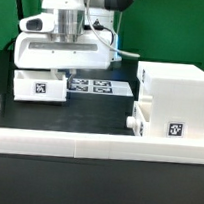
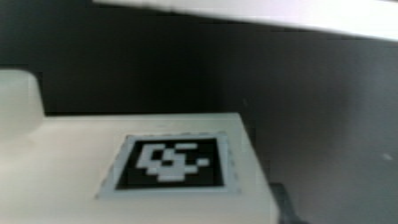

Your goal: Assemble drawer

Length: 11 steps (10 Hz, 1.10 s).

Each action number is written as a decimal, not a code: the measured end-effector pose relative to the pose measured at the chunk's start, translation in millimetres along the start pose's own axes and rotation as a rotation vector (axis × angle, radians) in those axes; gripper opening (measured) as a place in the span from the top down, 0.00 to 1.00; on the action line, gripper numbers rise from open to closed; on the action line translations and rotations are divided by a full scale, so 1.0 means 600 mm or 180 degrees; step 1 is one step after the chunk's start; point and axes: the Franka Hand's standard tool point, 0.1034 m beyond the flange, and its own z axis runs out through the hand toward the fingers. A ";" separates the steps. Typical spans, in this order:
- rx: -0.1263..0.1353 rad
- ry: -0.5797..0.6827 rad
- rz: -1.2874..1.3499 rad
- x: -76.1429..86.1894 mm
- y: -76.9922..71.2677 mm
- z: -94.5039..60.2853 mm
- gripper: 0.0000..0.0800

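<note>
Hand: The hand (image 1: 63,70) is hanging low over the loose tray (image 1: 41,88). I cannot tell if its fingers are spread or pressed together. The hand's wide white body is hiding them, and the wrist view is not showing them clearly.
Why there: It is holding this tray, I am guessing, because the tray belongs in the big housing (image 1: 181,92).
Loose tray: It is well apart from the big housing, on the exterior view's left of it.
Second tray: The second tray (image 1: 139,115) is touching the big housing low on the side that faces the loose tray. It is looking partly pushed in, but I cannot be sure.
Marker board: The marker board (image 1: 99,87) is lying flat between the loose tray and the big housing.
Border rail: The border rail (image 1: 96,145) is running along in front of the big housing, likely keeping parts from sliding off.
Feel: All the parts are looking like smooth, hard white plastic, so a pinch could be slipping.
Shapes: The big housing is looking like a cube. The trays are looking like small boxes with open tops.
Close look: In the wrist view the loose tray (image 2: 107,150) is showing a flat, pale side with a black-and-white square tag (image 2: 173,160) on it.
</note>
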 end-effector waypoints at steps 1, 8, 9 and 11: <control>0.0074 -0.0084 -0.0195 0.015 -0.003 -0.012 0.95; 0.0050 -0.0042 -0.2020 0.060 0.022 -0.022 0.95; 0.0046 -0.0063 -0.2381 0.081 0.027 -0.026 0.94; -0.0017 -0.0104 -0.2906 0.118 0.031 -0.037 0.94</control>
